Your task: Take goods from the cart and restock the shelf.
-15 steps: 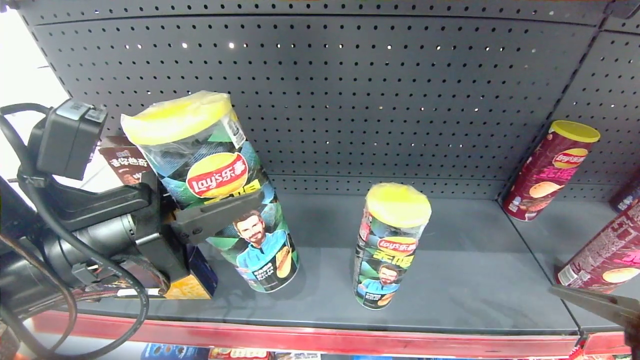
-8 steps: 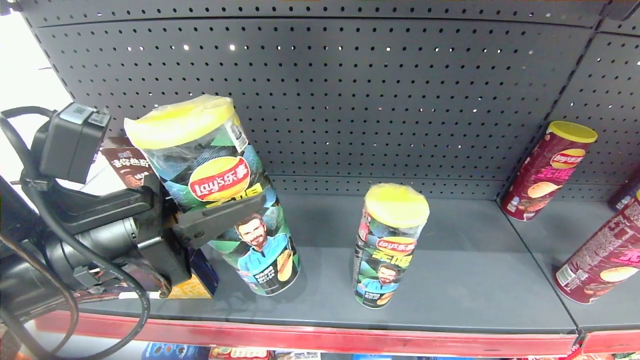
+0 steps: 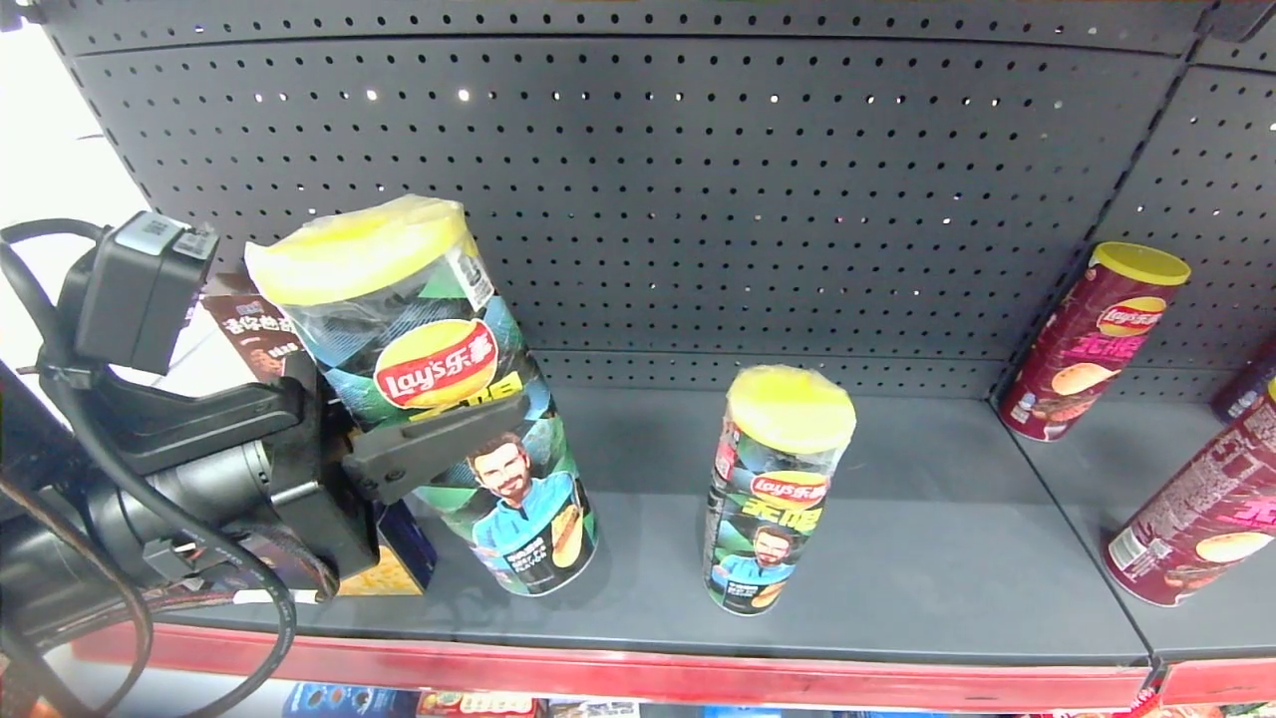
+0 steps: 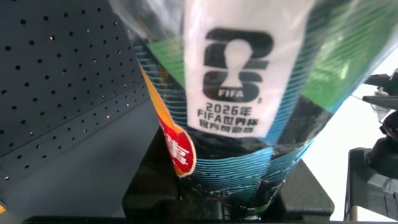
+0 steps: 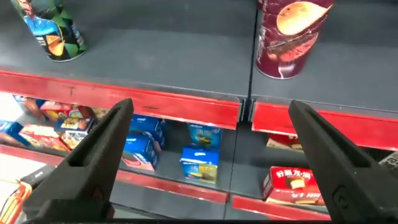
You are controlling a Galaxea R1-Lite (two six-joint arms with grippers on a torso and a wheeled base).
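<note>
Head view: left hand grips tilted can (near shelf).

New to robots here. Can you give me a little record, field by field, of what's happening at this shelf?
Left end effector: shut on the green chip can, held tilted
Its base: near the shelf; contact unclear
Right end effector: open, empty
Already shelved: second green chip can, upright; maroon chip cans to its right

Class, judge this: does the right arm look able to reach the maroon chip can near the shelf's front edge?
Probably yes: the right claw is open before the shelf, and nothing stands between it and the maroon chip can.
</note>
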